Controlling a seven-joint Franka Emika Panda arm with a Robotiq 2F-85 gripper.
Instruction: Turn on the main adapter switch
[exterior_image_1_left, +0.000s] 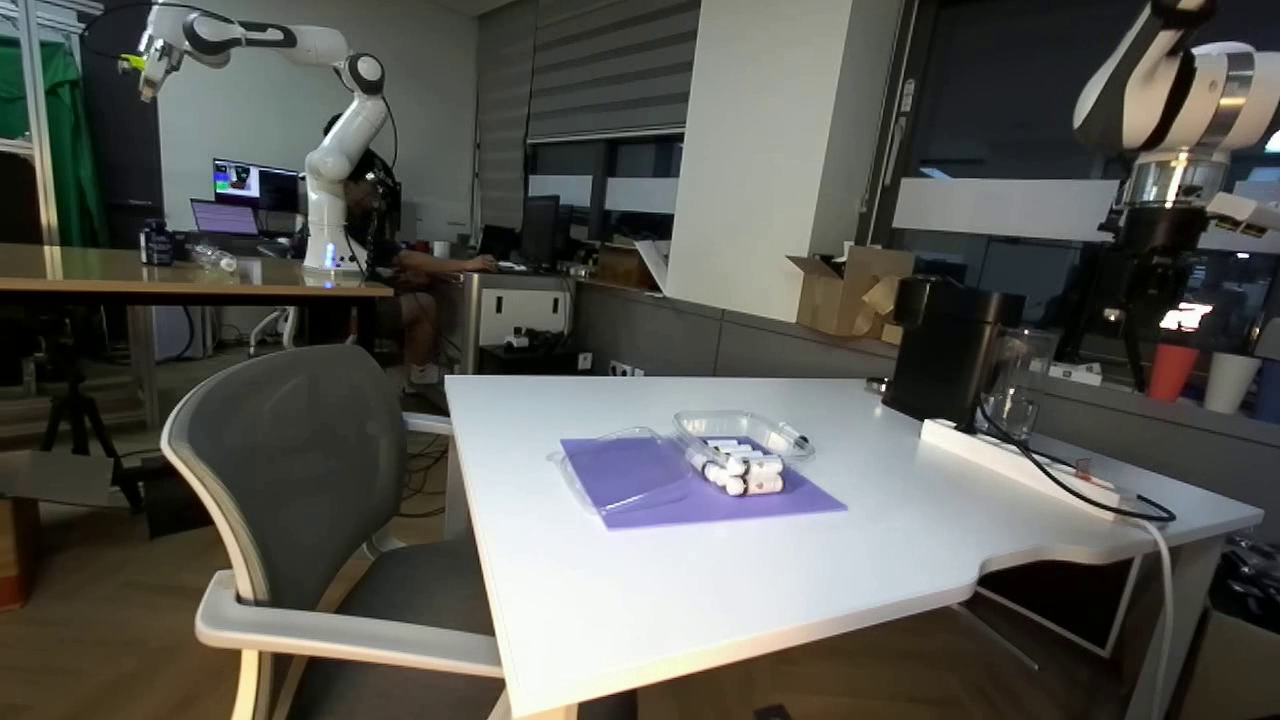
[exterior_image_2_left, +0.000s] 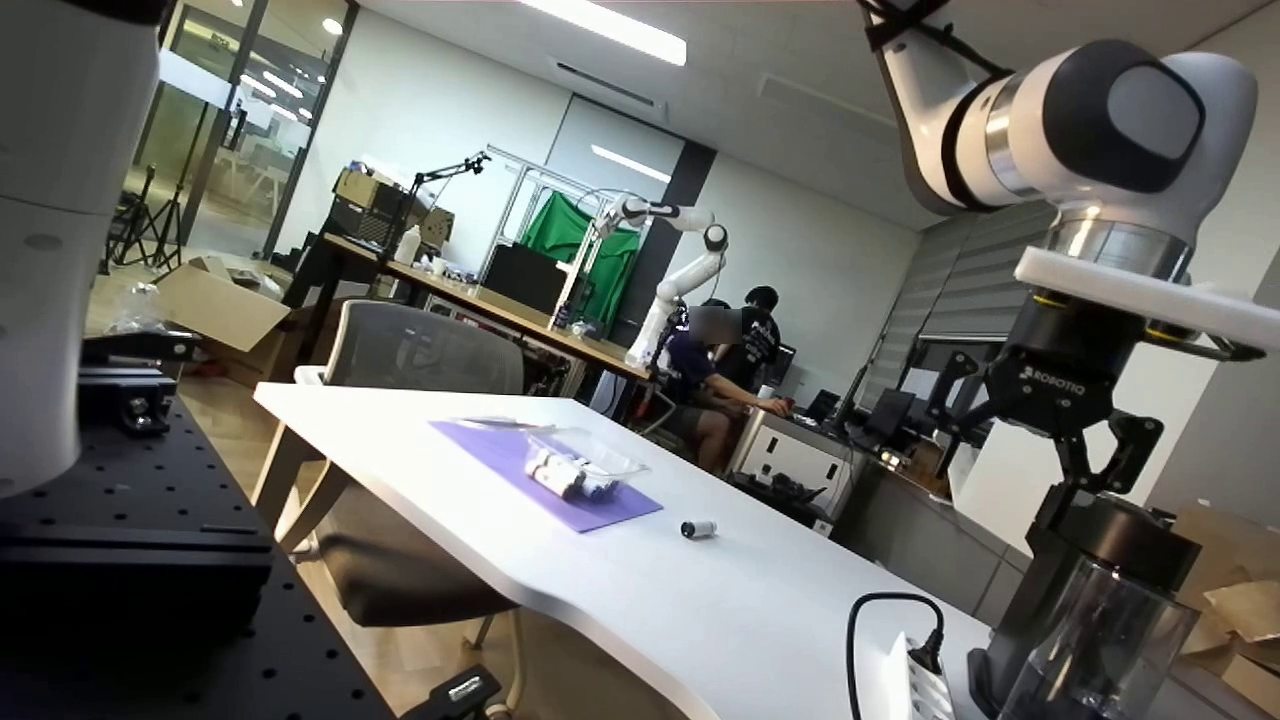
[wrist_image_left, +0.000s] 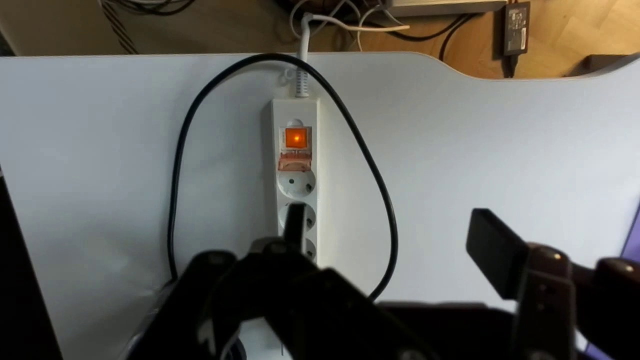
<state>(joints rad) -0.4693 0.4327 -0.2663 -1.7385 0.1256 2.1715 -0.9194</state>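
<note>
The adapter is a white power strip (wrist_image_left: 311, 112) with several round sockets; it lies on the white table and shows in both exterior views (exterior_image_1_left: 985, 452) (exterior_image_2_left: 905, 690). Its main switch (wrist_image_left: 296, 138) is a square button lit orange, near the white cord end. A clear reddish cover flap (wrist_image_left: 295, 162) beside it stands open; it shows small in an exterior view (exterior_image_1_left: 1083, 468). My gripper (wrist_image_left: 392, 237) is open and empty above the table. In the wrist view its left finger overlaps the strip's sockets. In an exterior view the gripper (exterior_image_2_left: 1040, 425) hangs well above the strip.
A black cable (wrist_image_left: 392, 220) loops around the strip's switch end. A black machine (exterior_image_1_left: 945, 345) with a clear container (exterior_image_2_left: 1100, 640) stands at the strip's far end. A purple sheet (exterior_image_1_left: 640, 500) with a clear plastic tray (exterior_image_1_left: 740, 425) and several small white bottles (exterior_image_1_left: 755, 475) lies mid-table.
</note>
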